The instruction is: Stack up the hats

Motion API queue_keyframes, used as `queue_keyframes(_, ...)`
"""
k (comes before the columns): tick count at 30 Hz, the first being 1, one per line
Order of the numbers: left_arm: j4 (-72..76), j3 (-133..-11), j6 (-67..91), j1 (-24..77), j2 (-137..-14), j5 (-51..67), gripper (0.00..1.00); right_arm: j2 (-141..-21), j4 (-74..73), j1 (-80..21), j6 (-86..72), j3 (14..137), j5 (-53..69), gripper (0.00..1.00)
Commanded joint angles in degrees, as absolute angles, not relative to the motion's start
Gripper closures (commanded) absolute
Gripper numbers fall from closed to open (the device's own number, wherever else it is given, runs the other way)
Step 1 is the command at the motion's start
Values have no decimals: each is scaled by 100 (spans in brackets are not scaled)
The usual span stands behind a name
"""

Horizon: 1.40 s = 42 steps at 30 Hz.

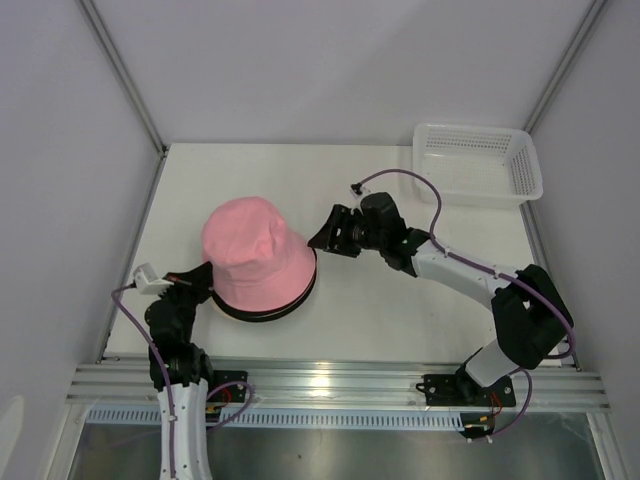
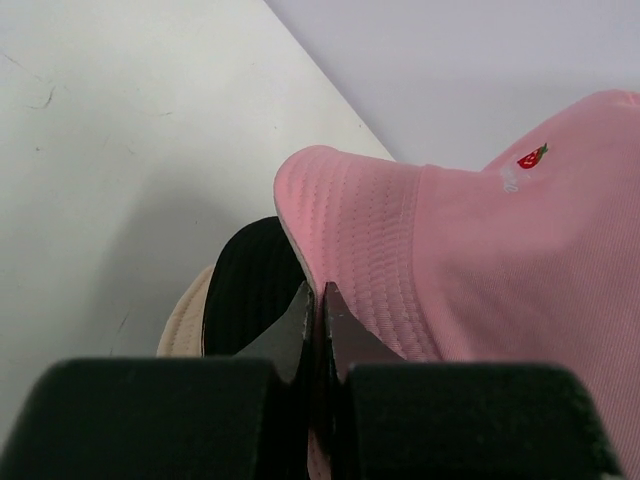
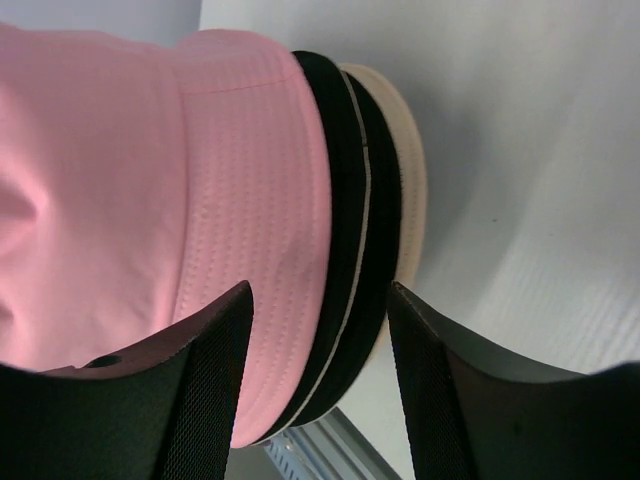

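Note:
The hats lie in one pile left of the table's middle. The pink bucket hat [image 1: 255, 252] is on top, with black brims [image 1: 300, 298] showing beneath it. My left gripper [image 1: 206, 270] is at the pile's left edge, shut on the pink hat's brim [image 2: 340, 215]. Under that brim the left wrist view shows a black hat [image 2: 250, 290] and a tan hat [image 2: 185, 325]. My right gripper [image 1: 318, 240] is open at the pile's right edge. Between its fingers [image 3: 215, 340] show the pink brim [image 3: 250, 200], two black brims [image 3: 345, 200] and the tan brim [image 3: 410, 170], none of them touched.
A white lattice basket [image 1: 478, 165] stands at the table's back right corner. White walls close in the table on the left, back and right. A metal rail [image 1: 330, 385] runs along the near edge.

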<state>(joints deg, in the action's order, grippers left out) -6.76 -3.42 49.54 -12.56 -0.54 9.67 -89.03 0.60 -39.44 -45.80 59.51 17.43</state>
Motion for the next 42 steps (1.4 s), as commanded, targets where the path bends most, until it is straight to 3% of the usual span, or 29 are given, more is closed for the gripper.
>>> queue_keyframes(1,-784,396,4940,-1195,-324,747,99,-8719,712,-4139,-4860,5871,1767,40)
queue_keyframes(10,-721,343,4860,-1055,-589,650,99,-8991,624,-4289,-5141,5757,1916,52)
queue_keyframes(16,-729,343,4843,-1020,-527,624,99,-8982,782,-4377,-5124,5695,1916,89)
queue_keyframes(17,-729,343,4851,-1011,-536,615,99,-8991,791,-4386,-5098,5704,1916,100)
queue_keyframes(28,-1494,115,5598,-1002,-966,-290,99,-9316,492,-4623,-3929,5441,809,100)
queue_keyframes(35,-1230,246,5932,-993,-1327,211,99,-9808,870,-4781,-3656,5309,475,100)
queue_keyframes(42,-1494,80,5617,-993,-906,395,98,-9888,651,-4773,-3577,5484,238,100)
